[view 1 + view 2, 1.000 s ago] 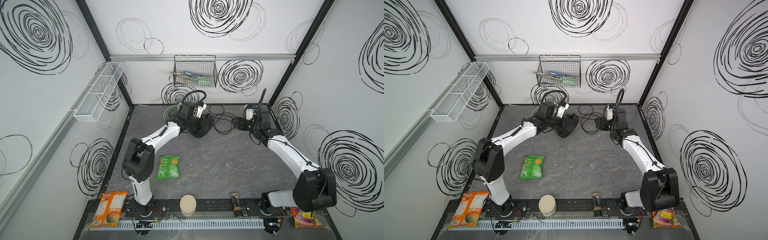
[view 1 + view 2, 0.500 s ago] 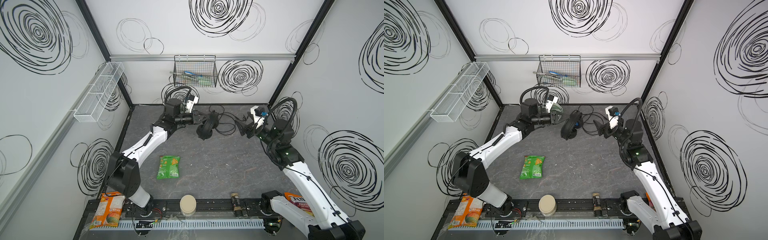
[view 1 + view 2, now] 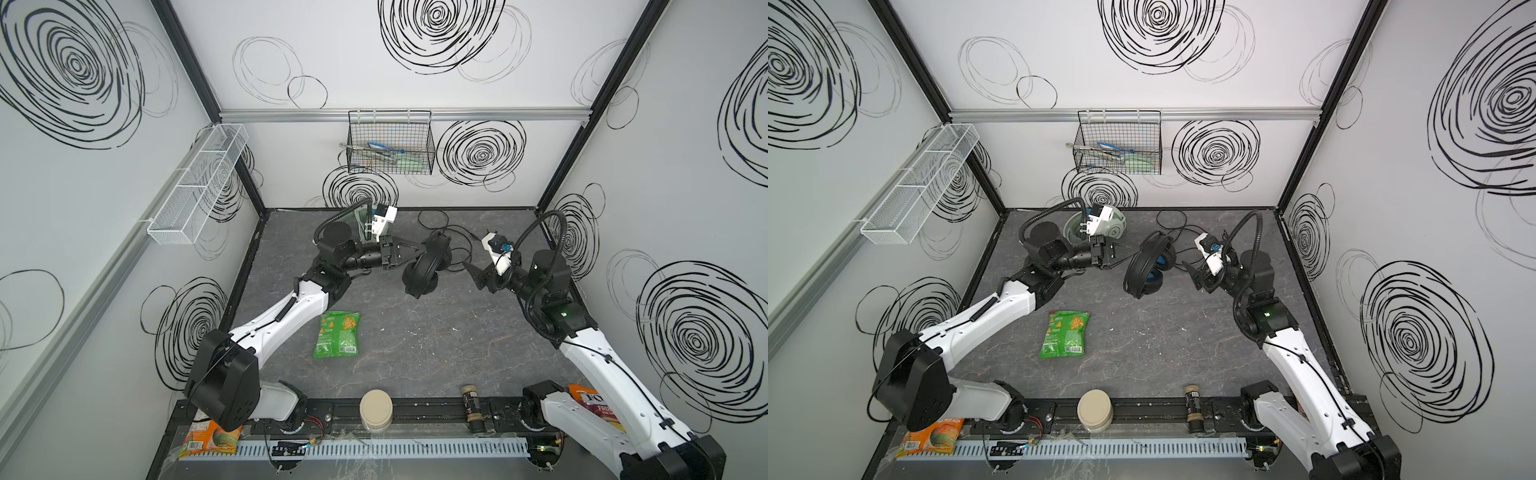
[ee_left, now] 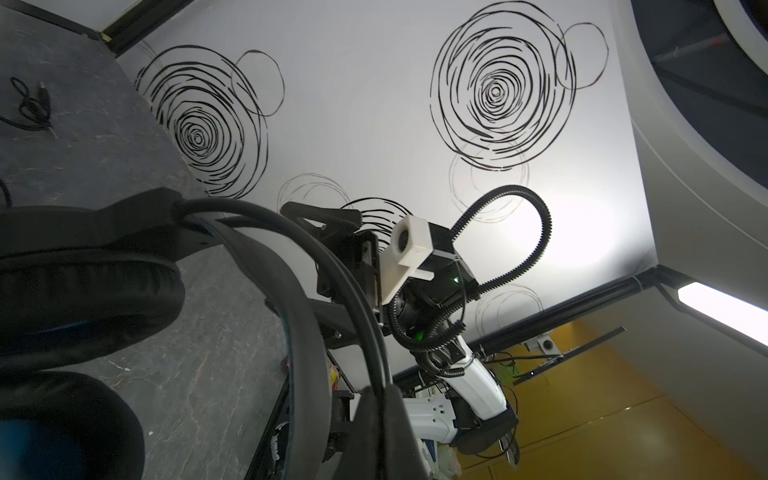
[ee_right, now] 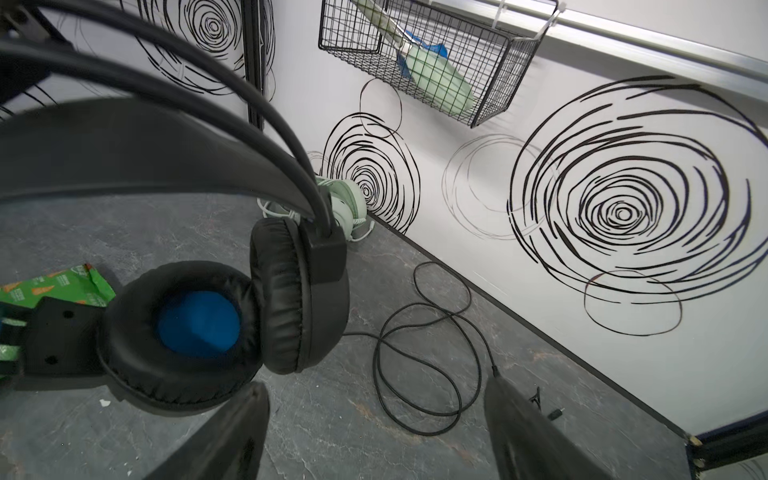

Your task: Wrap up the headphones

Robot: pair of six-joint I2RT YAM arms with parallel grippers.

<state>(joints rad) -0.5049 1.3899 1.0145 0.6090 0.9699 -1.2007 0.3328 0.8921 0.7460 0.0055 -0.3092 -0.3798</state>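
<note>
The black headphones [image 3: 424, 270] [image 3: 1144, 266] with blue ear-cup lining hang above the mat's back middle. My left gripper [image 3: 419, 249] [image 4: 382, 399] is shut on the two thin outer bars of their headband, with the padded band right beside the jaws. Their cable [image 3: 440, 220] [image 5: 424, 332] lies looped on the mat behind. My right gripper [image 3: 473, 276] [image 5: 376, 382] stands open just right of the black headphones [image 5: 199, 324], holding nothing. The mint-green headphones [image 3: 1117, 224] [image 5: 347, 203] sit against the back wall, partly hidden behind my left wrist.
A green snack bag [image 3: 337, 340] lies mid-mat. A round lid [image 3: 376, 409] and a small bottle [image 3: 471, 401] sit on the front rail. Snack bags lie at front left [image 3: 212, 440] and front right [image 3: 594, 405]. A wire basket [image 3: 390, 145] hangs on the back wall.
My left gripper has lifted the black headphones off the mat and carried them right. My right arm has pulled back from the rear wall, its jaws wider.
</note>
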